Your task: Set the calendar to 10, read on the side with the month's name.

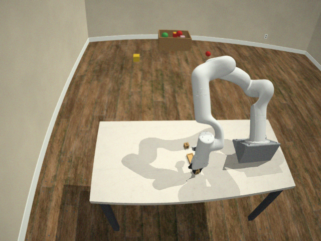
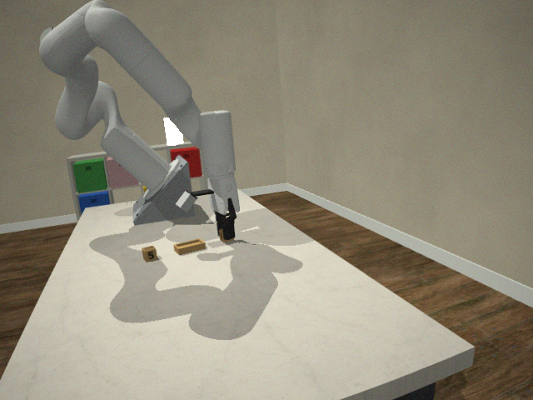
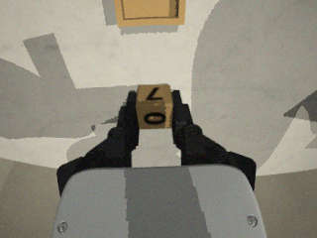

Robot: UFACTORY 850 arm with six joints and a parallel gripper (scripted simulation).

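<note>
My gripper (image 1: 196, 169) (image 2: 226, 236) (image 3: 155, 102) is shut on a small wooden cube (image 1: 197, 171) (image 2: 221, 235) (image 3: 149, 105), low over the table. In the wrist view the cube shows a black 0 lying sideways on the nearer face and what looks like a 7 on the farther face. Its other faces are hidden. A second wooden cube (image 1: 186, 145) (image 2: 149, 253) stands on the table beyond the tray, with an upright 5 facing the exterior camera. The orange-brown tray (image 1: 188, 158) (image 2: 190, 249) (image 3: 151, 22) lies flat and empty between the two cubes. No month name is readable.
The arm's grey base (image 1: 256, 152) (image 2: 166, 200) stands at one end of the white table (image 1: 116, 134) (image 2: 322, 327). Shadows of the arm cross the table top. A toy box (image 1: 174, 43), a yellow block (image 1: 136, 57) and a red ball (image 1: 208, 53) are on the floor.
</note>
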